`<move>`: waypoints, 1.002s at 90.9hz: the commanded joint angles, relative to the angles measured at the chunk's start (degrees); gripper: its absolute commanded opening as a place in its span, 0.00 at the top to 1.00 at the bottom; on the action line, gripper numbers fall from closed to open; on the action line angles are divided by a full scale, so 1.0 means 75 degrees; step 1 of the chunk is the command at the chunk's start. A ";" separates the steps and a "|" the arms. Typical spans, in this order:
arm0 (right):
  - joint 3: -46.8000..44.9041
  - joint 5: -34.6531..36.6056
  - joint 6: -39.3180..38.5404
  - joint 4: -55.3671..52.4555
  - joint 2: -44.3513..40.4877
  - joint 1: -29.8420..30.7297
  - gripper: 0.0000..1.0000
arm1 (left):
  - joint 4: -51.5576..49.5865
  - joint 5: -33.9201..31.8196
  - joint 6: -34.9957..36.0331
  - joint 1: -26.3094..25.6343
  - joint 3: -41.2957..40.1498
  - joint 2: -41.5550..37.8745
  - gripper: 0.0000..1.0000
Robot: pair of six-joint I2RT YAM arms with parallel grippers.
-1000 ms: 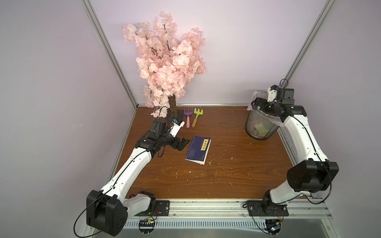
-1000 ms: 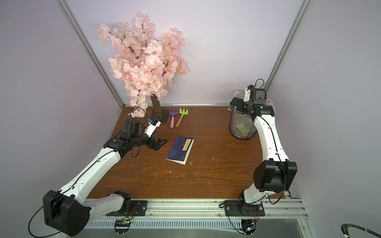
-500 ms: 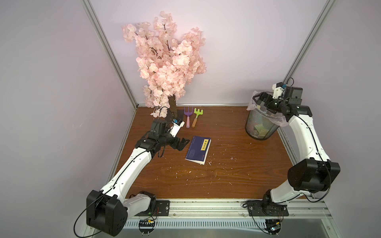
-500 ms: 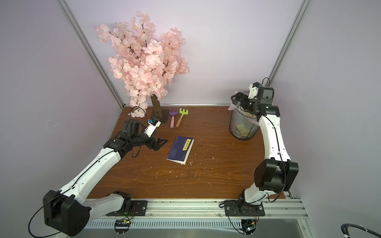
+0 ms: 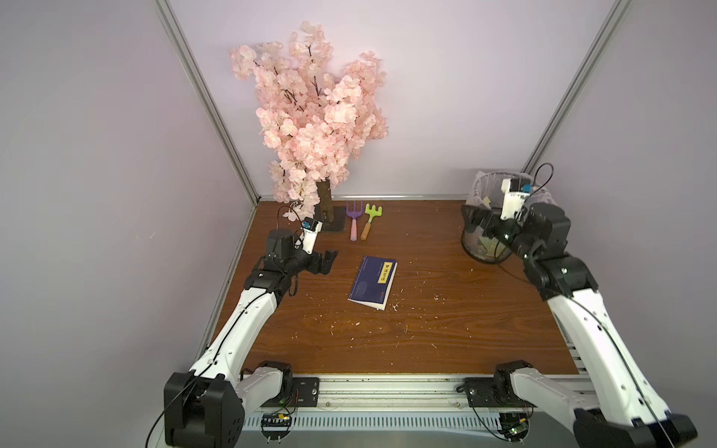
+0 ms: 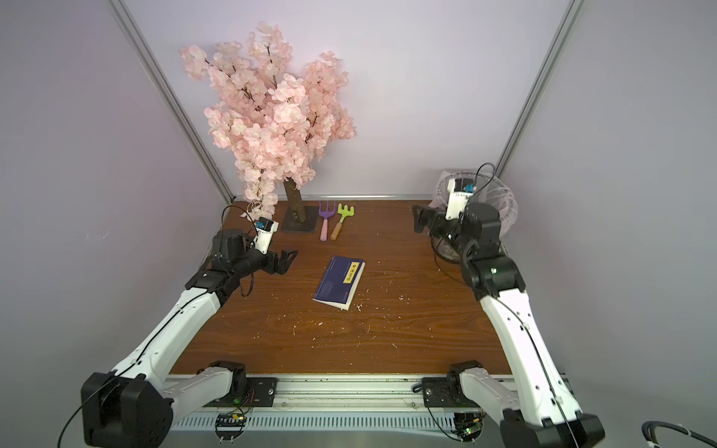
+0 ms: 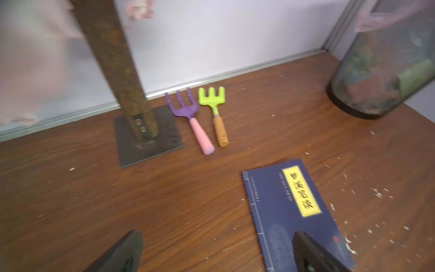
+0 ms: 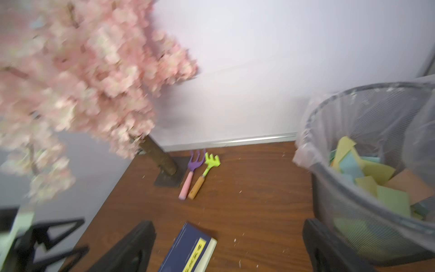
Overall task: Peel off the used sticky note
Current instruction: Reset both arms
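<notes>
Right fingers [image 6: 419, 218], spread and empty in a top view, have drawn back from over the bin [image 6: 504, 211]. Left wrist: left fingers [image 7: 127, 254] spread near the book [image 7: 282, 207]. Right wrist: sticky notes [image 8: 367, 169] in the bin, probably ours included; we judge the task done.

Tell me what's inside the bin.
In the right wrist view the bin holds a loose pile of paper notes, yellow, green and blue, plus a brownish piece, within a clear liner. The pile covers the bottom, so anything underneath is hidden.
</notes>
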 commanded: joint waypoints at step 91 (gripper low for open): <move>-0.6212 0.2155 -0.1920 0.6684 -0.0475 0.0538 0.01 | 1.2029 -0.2011 -0.0724 0.0622 -0.5111 0.3505 0.01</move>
